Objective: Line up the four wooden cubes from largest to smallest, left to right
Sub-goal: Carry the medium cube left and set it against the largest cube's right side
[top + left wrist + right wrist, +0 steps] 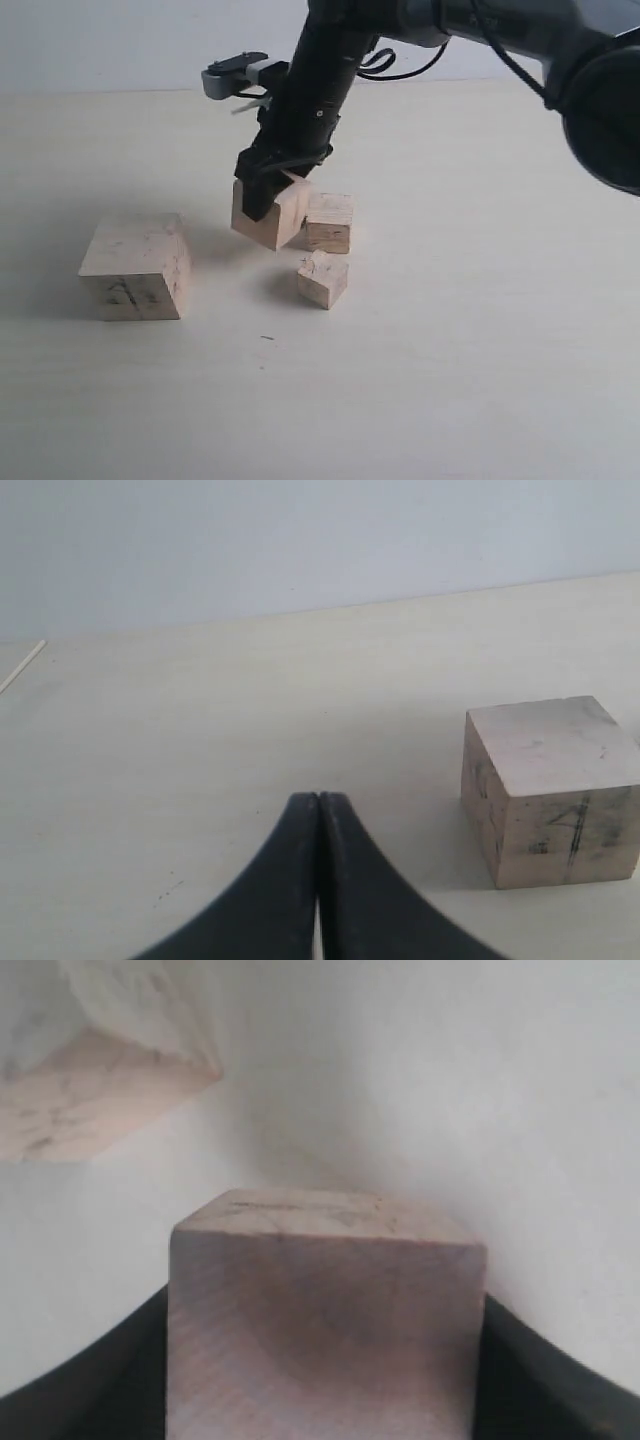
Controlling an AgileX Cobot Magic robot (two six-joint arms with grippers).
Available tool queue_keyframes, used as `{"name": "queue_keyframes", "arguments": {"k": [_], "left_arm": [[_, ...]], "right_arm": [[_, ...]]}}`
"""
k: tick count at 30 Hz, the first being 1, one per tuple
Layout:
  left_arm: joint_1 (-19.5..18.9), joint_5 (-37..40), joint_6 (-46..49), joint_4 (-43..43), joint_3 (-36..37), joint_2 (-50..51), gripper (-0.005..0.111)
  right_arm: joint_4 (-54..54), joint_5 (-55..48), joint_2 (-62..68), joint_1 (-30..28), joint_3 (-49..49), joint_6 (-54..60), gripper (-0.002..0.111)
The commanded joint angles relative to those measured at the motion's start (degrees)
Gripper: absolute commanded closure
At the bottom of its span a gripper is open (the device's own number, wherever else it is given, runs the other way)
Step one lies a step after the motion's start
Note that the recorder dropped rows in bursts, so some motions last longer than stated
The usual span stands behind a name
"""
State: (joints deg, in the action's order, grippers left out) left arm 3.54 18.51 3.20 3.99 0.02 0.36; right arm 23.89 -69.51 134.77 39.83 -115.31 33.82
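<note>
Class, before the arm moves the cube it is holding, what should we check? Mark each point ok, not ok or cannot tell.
1. Right gripper shut on the held cube: ok.
2. Held cube level: not ok, it is tilted.
3. Held cube apart from the third cube: cannot tell, they overlap in the exterior view.
4. Largest cube furthest left: ok.
5. Smallest cube in line: not ok, it sits in front of the others.
6. Left gripper shut, empty: ok.
</note>
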Motion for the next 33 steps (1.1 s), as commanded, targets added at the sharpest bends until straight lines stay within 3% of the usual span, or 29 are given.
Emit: {"name": "queue_keyframes", "arguments": {"k": [1, 4, 12, 33], "left_arm": [[-0.2, -0.4, 0.0, 0.1, 0.0, -0.4, 0.107], [-0.2, -0.4, 0.0, 0.1, 0.0, -0.4, 0.107], [-0.2, -0.4, 0.0, 0.1, 0.0, -0.4, 0.107], [-0.2, -0.4, 0.0, 0.1, 0.0, -0.4, 0.107]], "right_arm": [[11.2, 3.2, -6.4, -0.3, 10.9, 15.4, 0.108], [15.7, 4.6, -8.0, -0.2, 16.5, 27.1, 0.108], [14.5, 8.6, -7.5, 0.0, 17.4, 46.4, 0.108], [11.1, 17.4, -3.4, 4.9, 17.1, 44.0, 0.108]]}}
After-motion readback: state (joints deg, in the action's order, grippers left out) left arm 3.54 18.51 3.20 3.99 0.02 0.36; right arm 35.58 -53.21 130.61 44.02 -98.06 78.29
